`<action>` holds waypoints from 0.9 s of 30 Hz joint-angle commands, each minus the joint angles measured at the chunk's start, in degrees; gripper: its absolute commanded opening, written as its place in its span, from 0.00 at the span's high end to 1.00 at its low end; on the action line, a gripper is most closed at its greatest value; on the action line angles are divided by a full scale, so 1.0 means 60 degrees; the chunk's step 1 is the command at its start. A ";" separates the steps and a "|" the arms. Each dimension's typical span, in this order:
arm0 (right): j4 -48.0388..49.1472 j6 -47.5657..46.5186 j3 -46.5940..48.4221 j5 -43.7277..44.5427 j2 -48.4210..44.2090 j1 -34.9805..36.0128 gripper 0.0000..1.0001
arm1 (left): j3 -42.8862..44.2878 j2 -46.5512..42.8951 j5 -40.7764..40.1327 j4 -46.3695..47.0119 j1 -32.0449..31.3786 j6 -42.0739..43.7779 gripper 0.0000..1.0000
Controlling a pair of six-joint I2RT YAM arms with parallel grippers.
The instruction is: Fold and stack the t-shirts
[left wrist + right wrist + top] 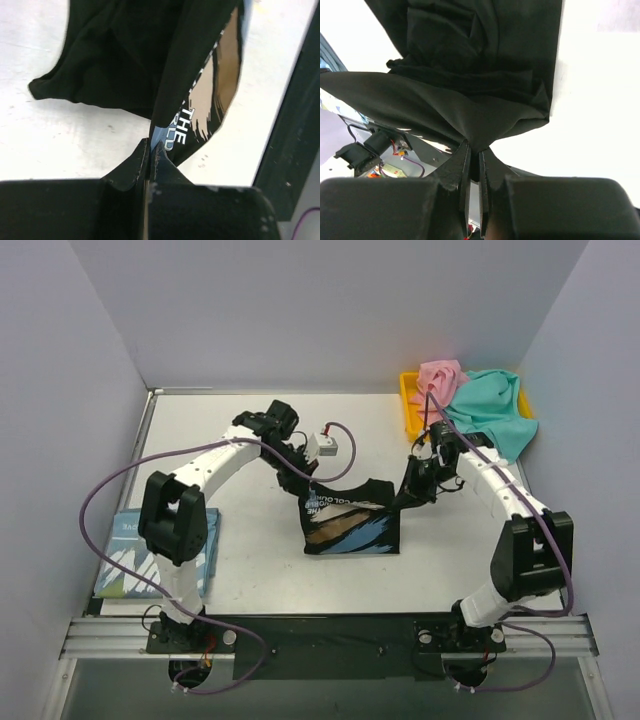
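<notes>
Both arms reach forward from their bases, elbows bent outward and wrists turned in towards each other. The left end effector [305, 487] and the right end effector [410, 496] are well apart, each pinched tight on an edge of the black t-shirt [350, 525].

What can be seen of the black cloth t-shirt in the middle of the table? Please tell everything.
The black soft cloth t-shirt bears white lettering and a tan and light blue print. Its near part lies on the white table, print up; its far edge is raised and sags between the arms. The left gripper is shut on one raised corner beside the lettering; the right gripper is shut on the other, where plain cloth bunches in folds.
</notes>
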 commanded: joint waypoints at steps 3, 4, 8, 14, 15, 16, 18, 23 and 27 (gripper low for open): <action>0.0475 -0.0119 0.1104 0.0187 0.1333 -0.0560 1.00 | 0.1134 0.0915 -0.0968 0.1472 0.0262 -0.0974 1.00; 0.0549 -0.0046 0.1294 0.0158 0.1639 -0.0590 1.00 | 0.1193 0.1004 -0.0954 0.1676 0.0262 -0.1105 1.00; 0.0988 0.0232 0.1734 0.0113 0.2417 -0.0692 1.00 | 0.1516 0.1430 -0.1026 0.2116 0.0262 -0.1208 1.00; 0.2085 0.0965 0.2056 0.0260 0.3252 -0.0927 0.97 | 0.2072 0.2103 -0.1612 0.3215 0.0247 -0.2056 1.00; 0.2218 0.1067 0.2159 0.0289 0.3442 -0.0941 0.94 | 0.2261 0.2321 -0.1700 0.3477 0.0247 -0.2363 1.00; 0.2379 0.1112 0.2334 0.0420 0.3575 -0.0956 0.92 | 0.2350 0.2411 -0.1759 0.3567 0.0247 -0.2424 0.99; 0.2599 0.1302 0.2686 0.0611 0.3912 -0.1044 0.87 | 0.2468 0.2703 -0.1861 0.4064 0.0247 -0.2673 0.97; 0.2864 0.0691 0.3420 0.1341 0.4441 -0.1249 0.54 | 0.3214 0.3567 -0.1921 0.4522 0.0247 -0.2908 0.99; 0.3799 -0.0627 0.2370 0.1316 0.3609 -0.1249 0.48 | 0.3713 0.3847 -0.1570 0.4533 0.0232 -0.2995 1.00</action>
